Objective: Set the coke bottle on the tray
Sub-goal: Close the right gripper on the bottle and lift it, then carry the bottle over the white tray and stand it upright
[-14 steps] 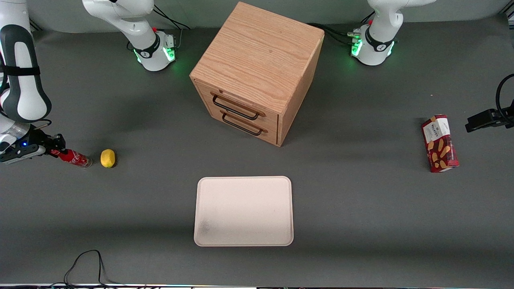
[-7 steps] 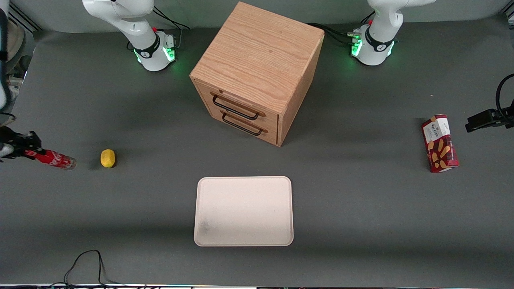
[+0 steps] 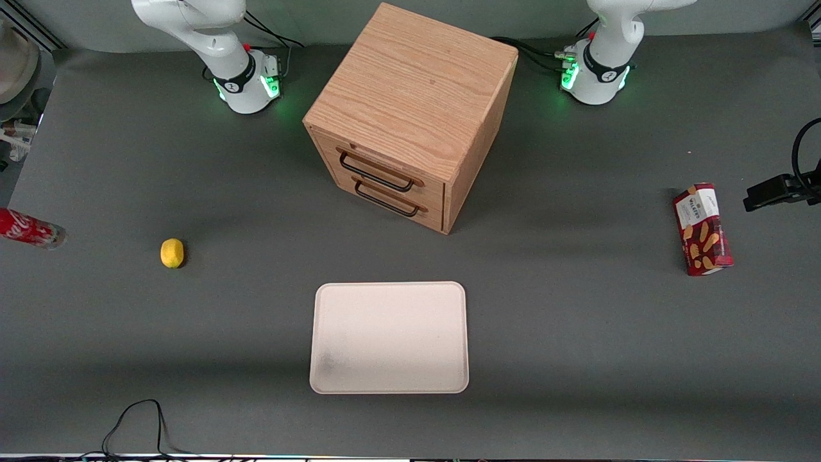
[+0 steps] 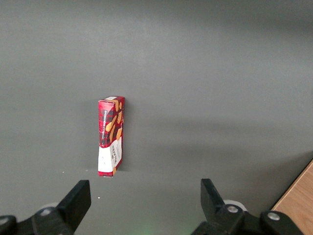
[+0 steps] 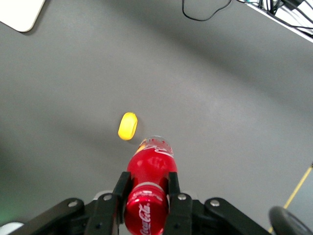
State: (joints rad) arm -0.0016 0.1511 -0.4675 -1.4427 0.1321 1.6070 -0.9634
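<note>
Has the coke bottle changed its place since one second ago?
Yes. The gripper holds the coke bottle, which has gone away from the lemon, toward the working arm's end of the table; the lemon stayed put.

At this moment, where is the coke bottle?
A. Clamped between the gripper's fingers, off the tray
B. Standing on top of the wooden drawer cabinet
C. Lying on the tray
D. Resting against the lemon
A. In the right wrist view the gripper has its fingers shut on the coke bottle, with the lemon apart from it; the front view shows the tray bare.
</note>
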